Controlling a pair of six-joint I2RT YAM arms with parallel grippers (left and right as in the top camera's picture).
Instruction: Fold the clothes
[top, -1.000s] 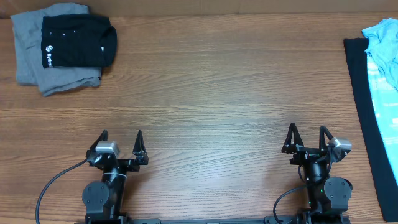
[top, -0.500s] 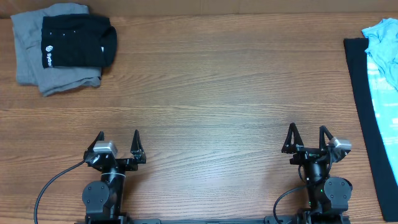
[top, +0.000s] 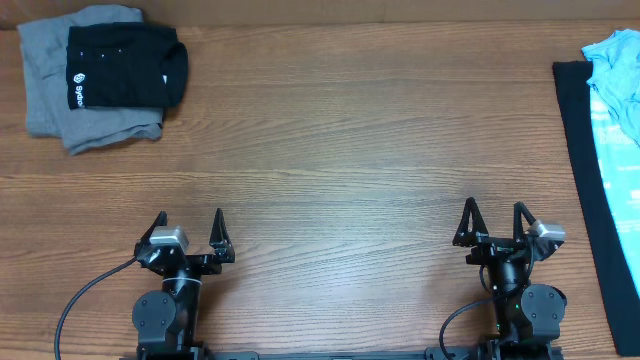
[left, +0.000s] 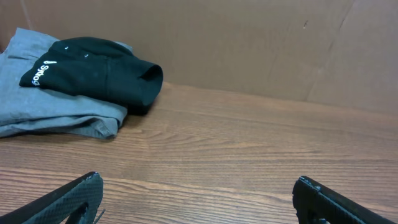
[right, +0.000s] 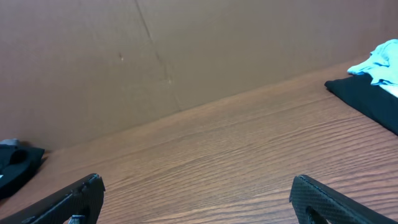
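A folded black T-shirt (top: 122, 66) with white lettering lies on a folded grey garment (top: 70, 120) at the table's far left corner; the left wrist view shows the black T-shirt (left: 99, 74) on the grey garment (left: 43, 115) too. A black garment (top: 590, 170) and a light blue one (top: 620, 90) lie unfolded at the right edge, and the right wrist view catches the black one (right: 367, 99). My left gripper (top: 190, 222) and right gripper (top: 492, 214) rest open near the front edge, each with only bare wood between its fingers.
A brown cardboard wall (left: 249, 43) stands behind the wooden table (top: 340, 150). A black cable (top: 85, 295) runs from the left gripper to the front edge.
The left gripper has shifted slightly to the left and settled. The right arm and the clothes have not moved.
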